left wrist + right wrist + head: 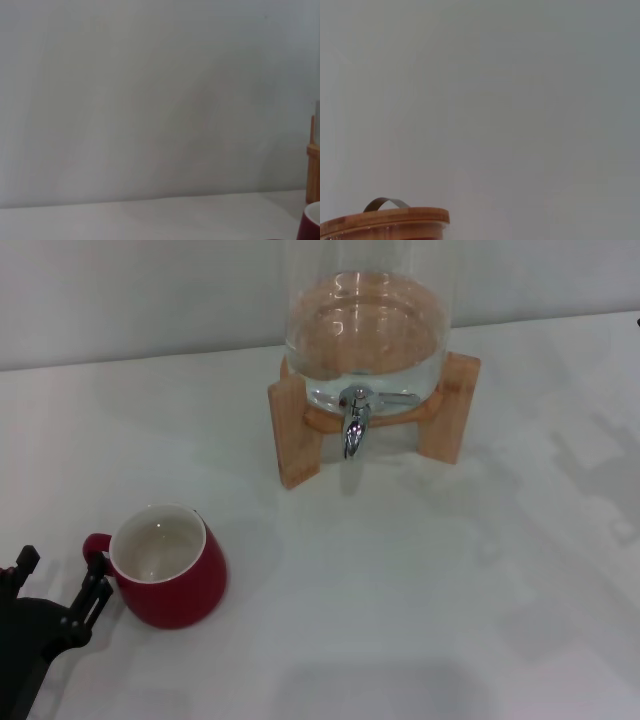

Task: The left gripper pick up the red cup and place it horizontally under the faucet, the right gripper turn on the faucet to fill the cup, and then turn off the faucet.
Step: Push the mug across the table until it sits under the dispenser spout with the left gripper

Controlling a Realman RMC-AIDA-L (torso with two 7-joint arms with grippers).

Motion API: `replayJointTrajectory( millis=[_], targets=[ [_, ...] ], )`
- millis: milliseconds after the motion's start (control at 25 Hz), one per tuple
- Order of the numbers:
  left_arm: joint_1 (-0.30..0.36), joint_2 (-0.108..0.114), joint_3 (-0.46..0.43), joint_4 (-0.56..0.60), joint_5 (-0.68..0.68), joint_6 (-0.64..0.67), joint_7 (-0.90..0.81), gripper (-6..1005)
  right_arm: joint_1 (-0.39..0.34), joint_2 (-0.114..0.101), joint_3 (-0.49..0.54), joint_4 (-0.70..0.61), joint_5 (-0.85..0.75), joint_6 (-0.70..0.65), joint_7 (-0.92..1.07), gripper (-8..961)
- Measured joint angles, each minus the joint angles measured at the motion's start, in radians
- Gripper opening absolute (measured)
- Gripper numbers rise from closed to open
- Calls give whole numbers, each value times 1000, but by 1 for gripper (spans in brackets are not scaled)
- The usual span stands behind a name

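Note:
The red cup [172, 575] stands upright on the white table at the front left, white inside, its small loop handle turned to the left. My left gripper [58, 580] is low at the front left corner, open, with one finger [93, 595] right beside the handle and nothing between the fingers. A sliver of the red cup [312, 225] shows in the left wrist view. The chrome faucet [354, 423] points down from the glass dispenser [365, 335] on its wooden stand [296, 440], far back and right of the cup. The right gripper is out of view.
The dispenser holds some water in its bottom. Its wooden lid [385, 221] with a metal handle shows in the right wrist view. A grey wall runs behind the table [420, 580]. A post of the wooden stand [314, 172] shows in the left wrist view.

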Motion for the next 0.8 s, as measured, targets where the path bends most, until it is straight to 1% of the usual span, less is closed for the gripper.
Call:
replayJointTrajectory(
  millis=[800],
  targets=[
    [0,2,0,4,0,-1,-3,799,-1,0,1,-2,0,-2,0,754]
  ],
)
